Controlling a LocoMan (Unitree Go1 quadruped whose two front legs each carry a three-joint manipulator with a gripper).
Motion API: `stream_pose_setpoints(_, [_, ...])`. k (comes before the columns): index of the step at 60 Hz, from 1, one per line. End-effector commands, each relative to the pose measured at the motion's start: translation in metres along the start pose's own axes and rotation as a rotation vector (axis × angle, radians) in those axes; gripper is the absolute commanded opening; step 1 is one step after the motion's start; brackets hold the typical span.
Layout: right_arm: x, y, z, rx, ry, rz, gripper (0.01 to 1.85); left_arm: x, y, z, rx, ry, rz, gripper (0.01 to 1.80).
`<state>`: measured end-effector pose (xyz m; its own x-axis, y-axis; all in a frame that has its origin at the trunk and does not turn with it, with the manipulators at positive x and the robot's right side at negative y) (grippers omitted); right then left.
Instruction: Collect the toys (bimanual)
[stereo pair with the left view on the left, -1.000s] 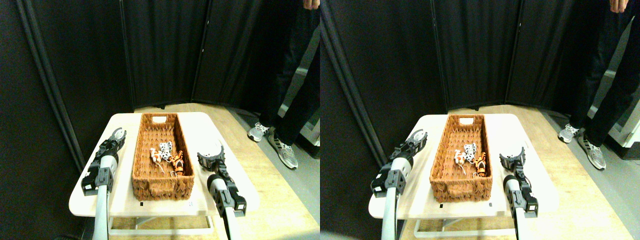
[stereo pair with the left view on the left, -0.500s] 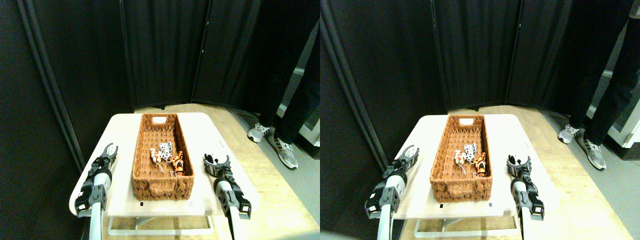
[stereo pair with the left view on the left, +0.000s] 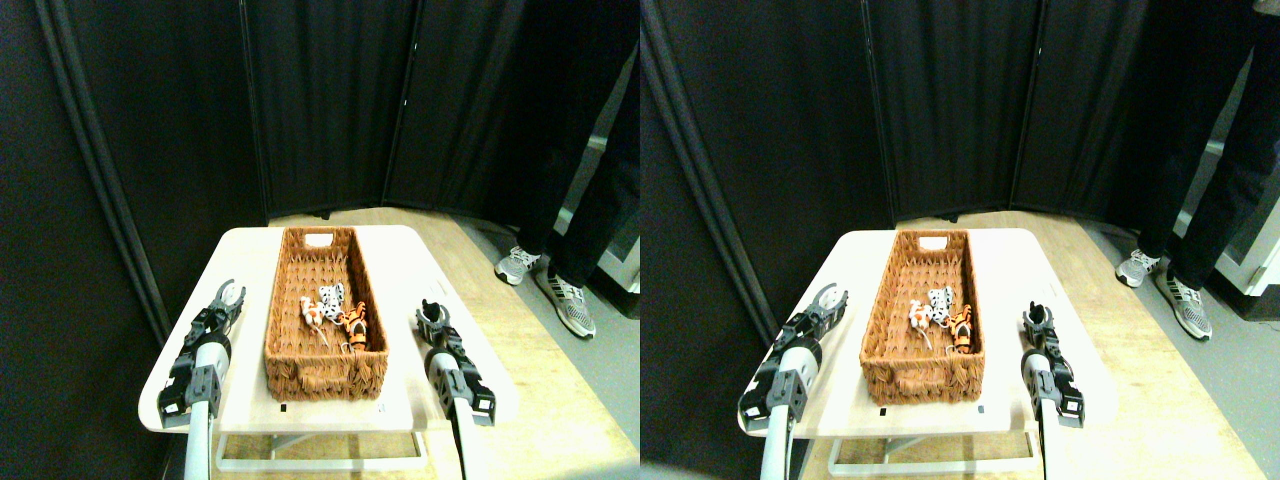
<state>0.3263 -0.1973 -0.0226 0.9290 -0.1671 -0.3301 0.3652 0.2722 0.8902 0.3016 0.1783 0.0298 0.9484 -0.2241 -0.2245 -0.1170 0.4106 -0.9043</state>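
With the toys (stereo pair with the left view on the left: 333, 310) gathered in the basket (stereo pair with the left view on the left: 325, 370) between them, both the left claw (stereo pair with the left view on the left: 228, 297) and the right claw (stereo pair with the left view on the left: 432, 315), seemingly open and empty, have been lowered, suggesting collecting is finished.

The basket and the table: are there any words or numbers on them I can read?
No readable text anywhere.
Basket: no label or writing shows.
Table: small dark marks on the front edge, too tiny and blurred to read.
Toys in the basket: only spots and stripes, no letters.
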Motion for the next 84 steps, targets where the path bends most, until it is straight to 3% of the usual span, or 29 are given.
stream_pose_setpoints(1, [0.002, -0.001, 0.000, 0.022, -0.083, -0.026, 0.01, 0.002, -0.010, 0.001, 0.029, 0.001, -0.040, 0.12])
stream_pose_setpoints(17, [-0.003, 0.011, 0.002, 0.024, -0.101, 0.006, 0.01, 0.002, -0.010, 0.000, 0.020, -0.008, -0.036, 0.12])
stream_pose_setpoints(24, [-0.011, 0.030, 0.001, 0.032, -0.023, 0.073, 0.01, 0.004, -0.009, 0.000, 0.027, 0.005, -0.046, 0.12])
stream_pose_setpoints(28, [-0.014, 0.047, -0.001, -0.040, 0.015, 0.134, 0.01, 0.005, -0.008, 0.000, 0.026, -0.006, -0.042, 0.09])
stream_pose_setpoints(37, [-0.028, 0.079, -0.011, -0.107, 0.076, 0.172, 0.01, 0.002, -0.005, -0.002, 0.026, -0.043, -0.023, 0.06])
stream_pose_setpoints(57, [-0.042, 0.135, -0.044, -0.123, 0.163, 0.230, 0.01, -0.008, 0.005, 0.001, 0.021, -0.083, -0.027, 0.05])
stream_pose_setpoints(66, [-0.050, 0.155, -0.070, -0.110, 0.237, 0.240, 0.01, -0.015, 0.011, 0.006, 0.018, -0.102, -0.041, 0.04])
stream_pose_setpoints(72, [-0.055, 0.166, -0.087, -0.083, 0.293, 0.250, 0.01, -0.021, 0.012, 0.009, 0.026, -0.120, -0.043, 0.04])
stream_pose_setpoints(84, [-0.057, 0.171, -0.114, -0.078, 0.337, 0.279, 0.01, -0.028, 0.015, 0.014, 0.043, -0.140, -0.049, 0.04])
